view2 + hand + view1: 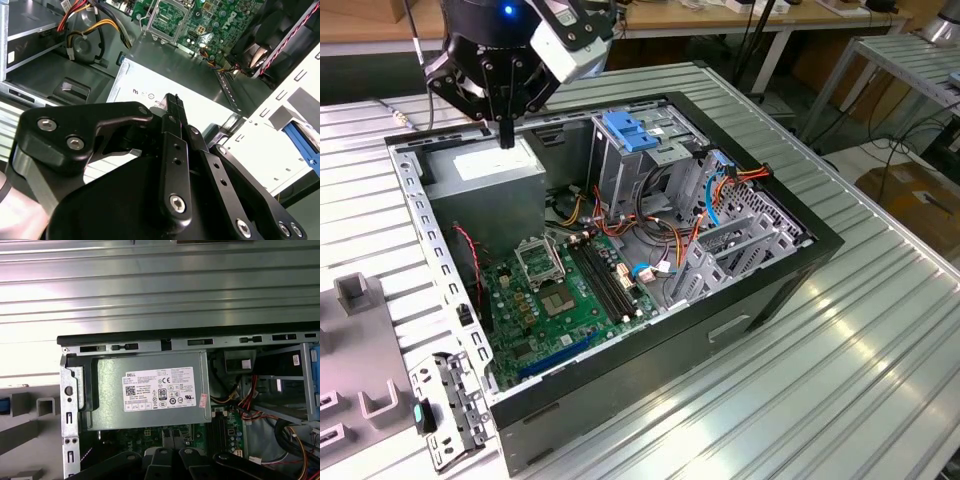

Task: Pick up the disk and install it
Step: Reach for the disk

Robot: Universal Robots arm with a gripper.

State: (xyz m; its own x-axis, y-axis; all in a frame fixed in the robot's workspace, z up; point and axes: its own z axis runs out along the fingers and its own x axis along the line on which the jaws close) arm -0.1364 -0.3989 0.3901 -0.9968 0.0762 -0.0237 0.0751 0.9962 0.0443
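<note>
Gripper [506, 138] hangs over the grey power supply [150, 390], upper left of the exterior view, inside the open computer case [620, 395]. Fingers pressed together, nothing between them.

Disk: place not certain. A blue sliver [2, 405] at the left edge of the first wrist view may be its rail.

Judged step: pick-up not begun. A grasp calls for locating the disk and spreading the fingers.

A robotics lab or workshop: a gripper [506, 138] hangs over an opened PC [720, 330] on a ribbed metal table [860, 400]. Wooden benches [720, 18] with trailing cables [757, 45] line the top edge, and a cardboard box [920, 200] sits at right.
</note>
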